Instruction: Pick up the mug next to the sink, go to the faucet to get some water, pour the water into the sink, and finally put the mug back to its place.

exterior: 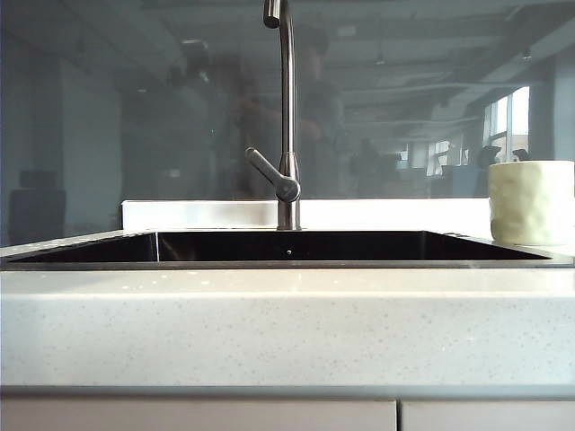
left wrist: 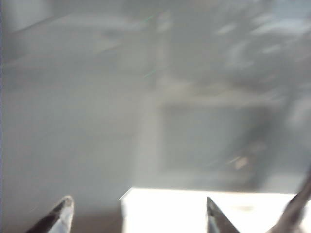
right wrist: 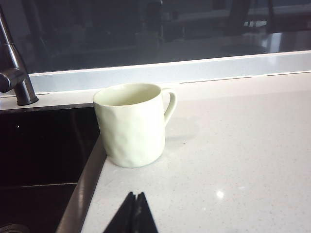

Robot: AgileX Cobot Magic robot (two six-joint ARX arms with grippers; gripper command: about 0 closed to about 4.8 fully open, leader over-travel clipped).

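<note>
Speckled white bench [exterior: 287, 332] fills the foreground of the exterior view, with a dark glass wall [exterior: 135, 117] behind it in which an office is dimly reflected. The sink [exterior: 287, 247] is set into the bench, its dark glossy walls framed by a thin steel rim. The faucet [exterior: 287, 117] rises upright behind the sink at the middle, its short lever angled up to the left near the base. The mug [exterior: 532, 202] is seen at the far right of that view, standing upright on the bench. In the right wrist view the mug [right wrist: 132, 124] is shown just beside the corner of the sink [right wrist: 43, 145], its base close against the steel rim, its handle turned away from the basin; whether it holds anything cannot be told. The right pincer [right wrist: 133, 213] is seen low in front of the mug, apart from it, its two dark tips pressed together and nothing between them. The left wrist view is heavily blurred; the left pincer [left wrist: 138, 216] is shown with its tips spread wide and nothing held, above a bright pale surface
</note>
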